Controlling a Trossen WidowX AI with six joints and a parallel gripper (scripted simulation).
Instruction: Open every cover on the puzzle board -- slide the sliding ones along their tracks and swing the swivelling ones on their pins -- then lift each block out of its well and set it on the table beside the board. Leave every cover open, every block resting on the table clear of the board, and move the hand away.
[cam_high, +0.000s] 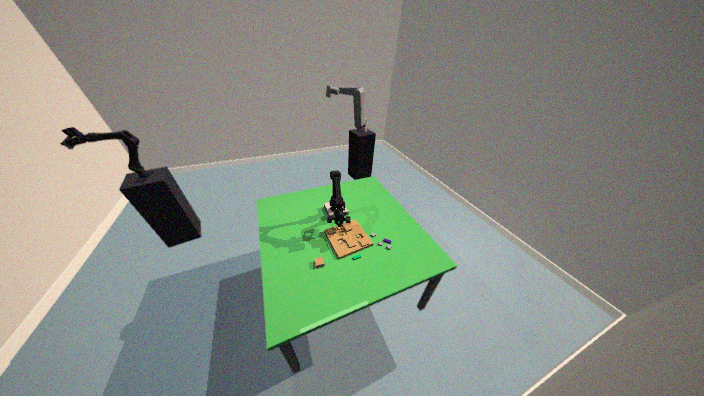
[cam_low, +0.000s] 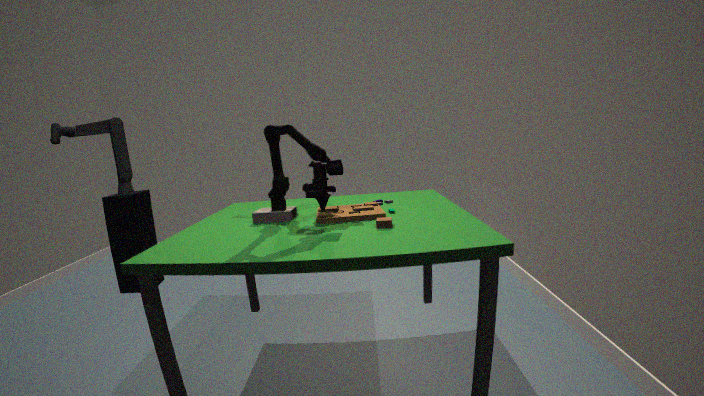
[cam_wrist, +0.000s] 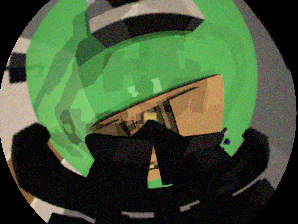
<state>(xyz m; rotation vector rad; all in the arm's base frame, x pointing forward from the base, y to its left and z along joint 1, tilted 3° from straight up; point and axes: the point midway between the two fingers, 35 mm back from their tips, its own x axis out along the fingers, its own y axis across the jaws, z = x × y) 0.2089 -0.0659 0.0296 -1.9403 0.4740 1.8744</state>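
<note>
The wooden puzzle board (cam_high: 334, 242) (cam_low: 345, 218) (cam_wrist: 200, 107) lies flat on the table, with dark openings and slots in its top. My gripper (cam_high: 341, 225) (cam_low: 323, 208) (cam_wrist: 152, 130) is shut and empty, pointing down with its fingertips at or just above the board's end nearest the arm's base. A pale piece in an opening shows just beyond the fingertips in the wrist view. A teal block (cam_high: 356, 257) (cam_low: 392, 211) and a purple block (cam_high: 387, 241) (cam_low: 378, 202) lie on the table clear of the board. Each cover's position is too small to tell.
An orange-brown block (cam_high: 319, 262) (cam_low: 384, 223) sits on the green table (cam_high: 320, 305) (cam_low: 430, 235) beside the board. Small greyish pieces (cam_high: 389, 247) lie near the purple block. The arm's pale base (cam_low: 274, 215) stands behind the board. Two other arms stand on black pedestals off the table.
</note>
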